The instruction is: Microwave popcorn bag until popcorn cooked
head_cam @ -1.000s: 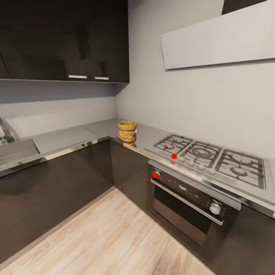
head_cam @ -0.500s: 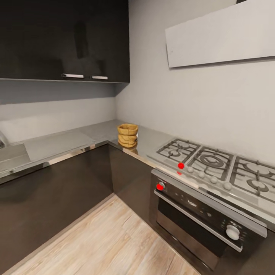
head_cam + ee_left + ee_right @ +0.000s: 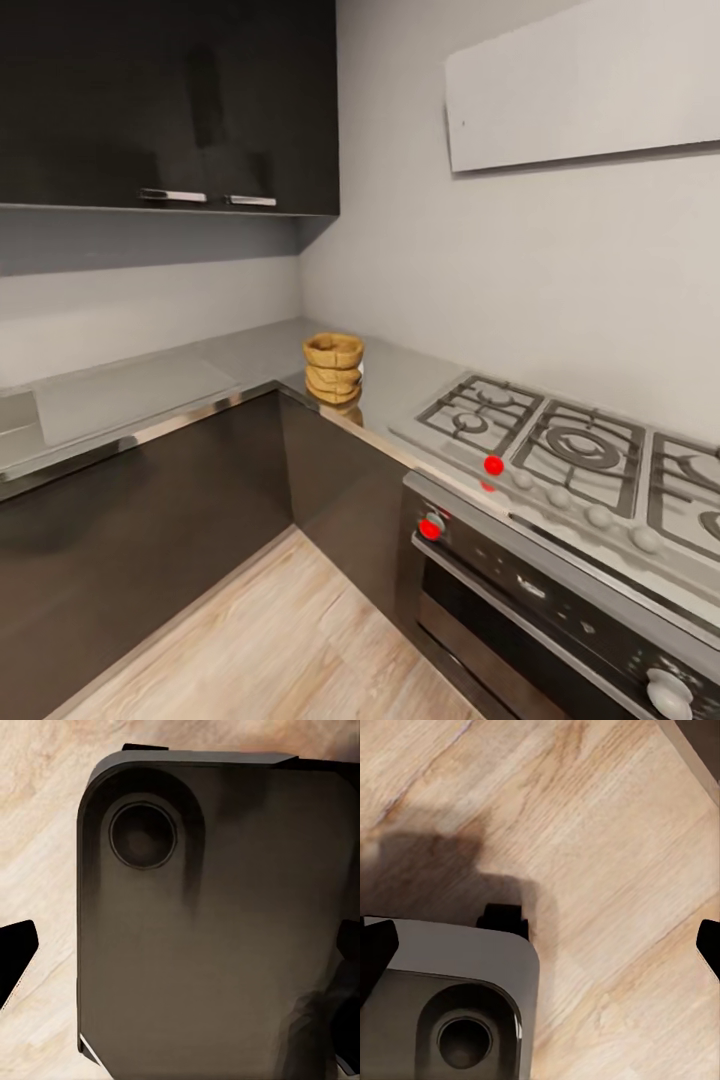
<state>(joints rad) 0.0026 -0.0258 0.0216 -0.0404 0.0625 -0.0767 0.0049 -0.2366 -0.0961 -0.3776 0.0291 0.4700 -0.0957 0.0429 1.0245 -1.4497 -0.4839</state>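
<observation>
Popcorn bag (image 3: 333,368) is sitting upright at the corner of the grey surface (image 3: 150,385), near the hob (image 3: 560,445); both jaws are standing wide, holding nothing.

Steel gas hob (image 3: 570,450), black built-in oven (image 3: 560,620), wood floor (image 3: 270,640)

The popcorn bag (image 3: 333,368) stands on the countertop (image 3: 150,385) at its inner corner, the gas hob (image 3: 570,450) to its right, above the oven (image 3: 560,620)
</observation>
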